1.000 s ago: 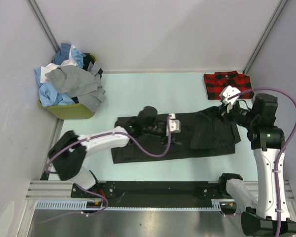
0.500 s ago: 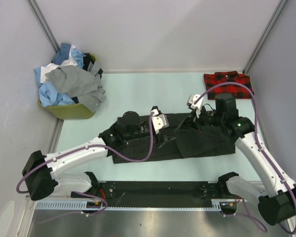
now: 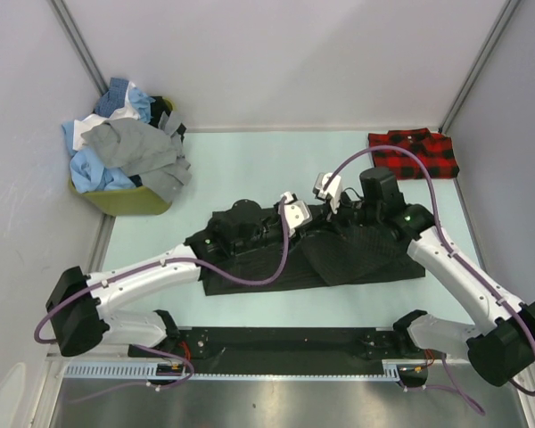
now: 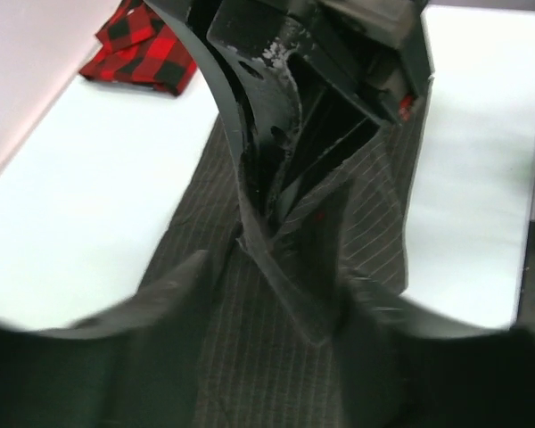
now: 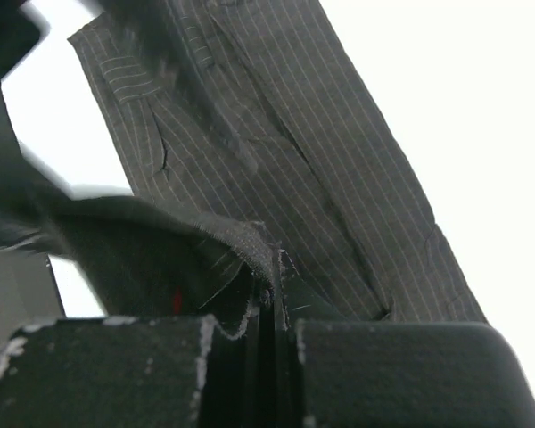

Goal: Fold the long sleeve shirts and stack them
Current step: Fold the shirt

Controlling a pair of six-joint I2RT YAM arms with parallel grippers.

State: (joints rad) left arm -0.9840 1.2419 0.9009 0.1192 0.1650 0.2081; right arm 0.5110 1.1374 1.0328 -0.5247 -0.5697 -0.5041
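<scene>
A dark charcoal pinstriped long sleeve shirt (image 3: 250, 267) lies across the middle of the table, its right part lifted and folded leftward. My right gripper (image 3: 332, 214) is shut on an edge of that shirt (image 5: 321, 134); the right wrist view shows cloth pinched at the closed jaws (image 5: 272, 294). My left gripper (image 3: 305, 223) hovers high over the shirt's middle, facing the right gripper (image 4: 254, 214). Its fingers stand apart (image 4: 276, 294) with striped cloth (image 4: 250, 374) lying between them. A red-and-black plaid shirt (image 3: 413, 153) lies folded at the far right corner.
A yellow-green bin (image 3: 129, 201) at the far left holds a heap of blue, white and grey shirts (image 3: 125, 147). Walls close in the table on the left, back and right. Bare table surface shows behind the dark shirt and in front of it.
My right gripper has swung from the right side to the centre, drawing the shirt's right part leftward over itself. The left gripper stayed by the shirt's middle, shifting slightly left.
</scene>
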